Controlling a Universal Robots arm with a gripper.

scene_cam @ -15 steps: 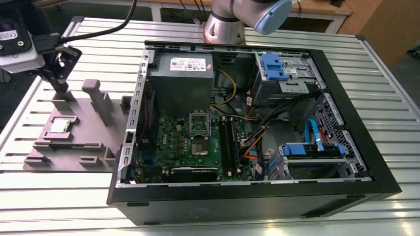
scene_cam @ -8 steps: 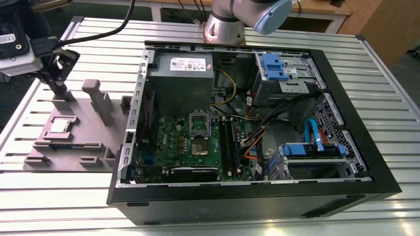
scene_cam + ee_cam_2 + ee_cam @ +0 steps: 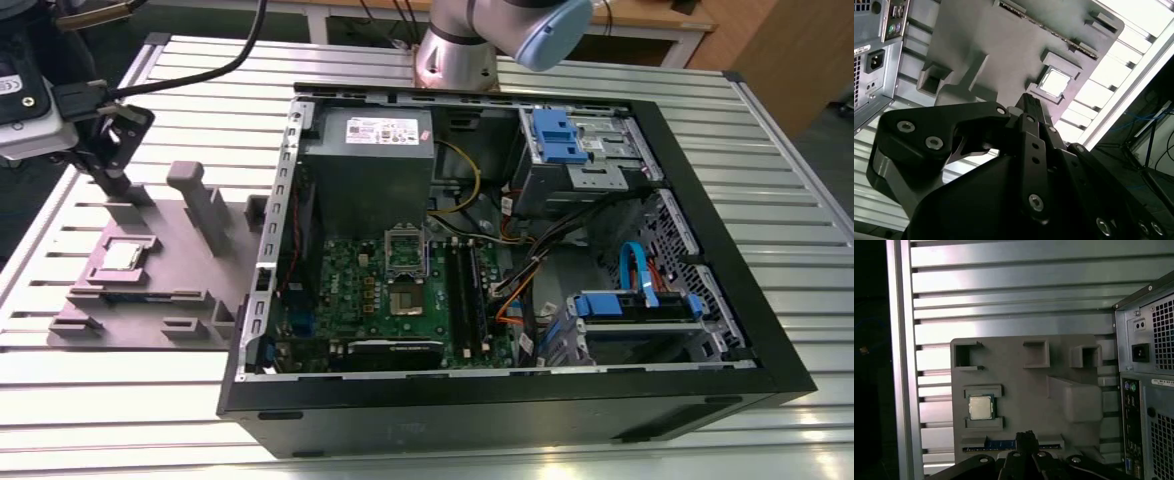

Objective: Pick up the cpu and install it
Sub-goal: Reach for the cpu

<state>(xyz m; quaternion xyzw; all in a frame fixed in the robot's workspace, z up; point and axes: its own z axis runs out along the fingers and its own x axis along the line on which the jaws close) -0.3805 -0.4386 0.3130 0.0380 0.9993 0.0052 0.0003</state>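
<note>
The cpu is a small silvery square lying flat in a recess of a grey fixture plate, at the exterior view's left beside the open computer case. Both wrist views show the cpu on the plate. My gripper hangs above the far part of the plate, a little way from the chip and not touching it. The black fingers look pressed together with nothing between them. On the motherboard inside the case sits the dark square socket.
The open black computer case takes up the middle and the exterior view's right, with a grey power supply box, cables and blue drive brackets inside. Upright grey posts rise from the fixture. A memory stick lies in a fixture slot. Everything rests on a slatted metal table.
</note>
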